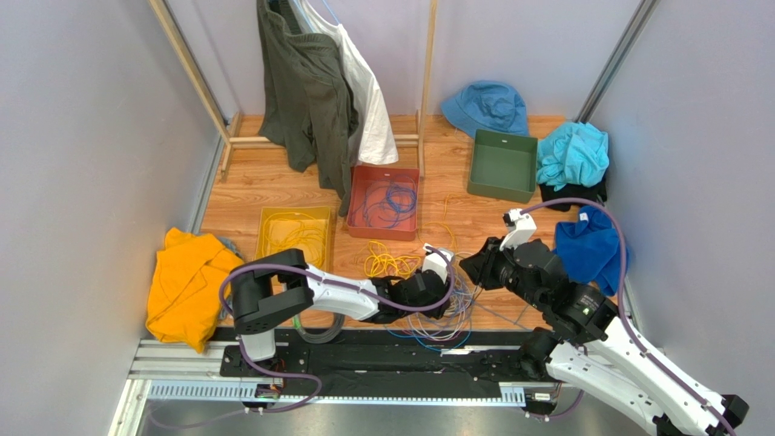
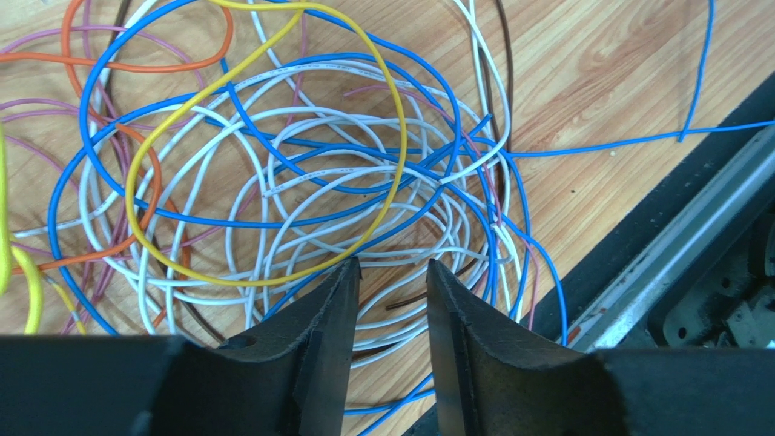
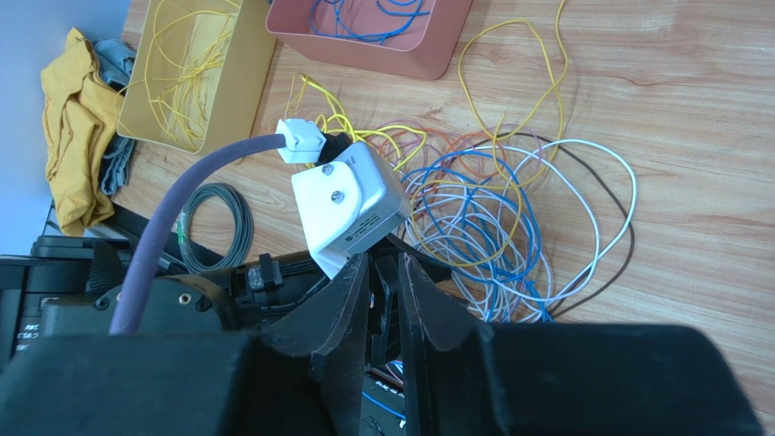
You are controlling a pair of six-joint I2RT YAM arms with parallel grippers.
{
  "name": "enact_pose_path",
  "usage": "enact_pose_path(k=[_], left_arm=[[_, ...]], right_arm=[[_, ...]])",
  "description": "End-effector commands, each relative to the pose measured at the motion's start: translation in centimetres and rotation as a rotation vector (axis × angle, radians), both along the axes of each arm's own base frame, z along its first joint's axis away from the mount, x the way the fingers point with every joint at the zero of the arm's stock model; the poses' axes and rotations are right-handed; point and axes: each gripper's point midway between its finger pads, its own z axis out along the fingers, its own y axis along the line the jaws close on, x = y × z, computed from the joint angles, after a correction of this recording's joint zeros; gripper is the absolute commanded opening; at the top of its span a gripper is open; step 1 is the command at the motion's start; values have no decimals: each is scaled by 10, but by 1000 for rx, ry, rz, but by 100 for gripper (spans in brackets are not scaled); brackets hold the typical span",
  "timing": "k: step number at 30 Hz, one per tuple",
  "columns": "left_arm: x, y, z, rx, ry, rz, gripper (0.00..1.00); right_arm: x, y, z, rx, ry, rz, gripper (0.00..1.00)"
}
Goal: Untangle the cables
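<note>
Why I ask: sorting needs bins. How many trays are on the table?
3: yellow tray at left, red tray in the middle, green tray toward the far right. Clothes might hide more.

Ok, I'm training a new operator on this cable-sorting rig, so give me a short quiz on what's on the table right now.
1. In the red tray, the sorted wires are mostly: A yellow, B blue, C orange?
2. True or false: the jaws of the left end effector stand apart above the tangle of wires.
3. Fill in: the yellow tray holds ____ strands.
Key: 1 B; 2 true; 3 yellow.
</note>
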Motion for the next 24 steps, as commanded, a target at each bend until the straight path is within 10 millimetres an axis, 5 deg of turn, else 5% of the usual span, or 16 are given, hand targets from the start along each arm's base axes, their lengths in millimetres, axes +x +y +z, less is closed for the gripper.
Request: enact_pose_path(k=[1,7,14,20,21,23,24], left_arm=[[-7,55,-50,286,22,51,56],[-7,67,-45,382,-64,99,86],[-6,60,-57,458,-96,71,82],[-13,65,-81,488,-57,54,50],[-14,68,-82,491,-55,56,42],[-13,74,-80,500,-63,65,6],[-11,77,-79,505,-74,78,0]], right_arm=[[0,3,6,37,-18,3,22],[-2,2,1,43,-10,-2,22],[-4,1,-3,42,0,-2,21],[-5,-4,-1,38,-15,-10,21],[-4,-4,-1,38,-13,-13,21],[-5,-2,-2,40,-11,-6,21],[-4,-2,-1,42,-11,-8,20]])
